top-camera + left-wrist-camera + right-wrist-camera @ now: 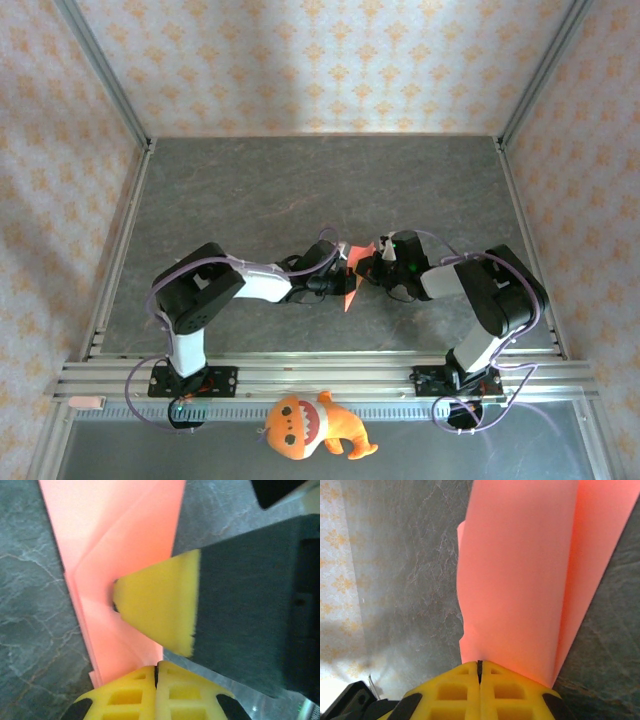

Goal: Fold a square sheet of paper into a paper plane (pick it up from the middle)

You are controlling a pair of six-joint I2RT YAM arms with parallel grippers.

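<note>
The red-pink square sheet of paper [351, 283] is folded into a long narrow shape with diagonal creases and is held between both grippers above the middle of the table. In the left wrist view the paper [120, 540] runs down into my left gripper [156, 672], whose yellow fingers are shut on its lower edge. The right gripper's yellow fingertip [160, 607] pinches the paper from the right there. In the right wrist view my right gripper [480, 667] is shut on the paper [520, 580], which fans upward from its jaws. Seen from above, the left gripper [338, 274] and right gripper [368, 268] almost touch.
The dark stone-patterned table [300, 190] stretches behind the grippers, fenced by patterned walls and metal posts [100, 70]. An orange plush toy [310, 425] lies at the near edge beyond the aluminium rail [320, 375], between the two arm bases.
</note>
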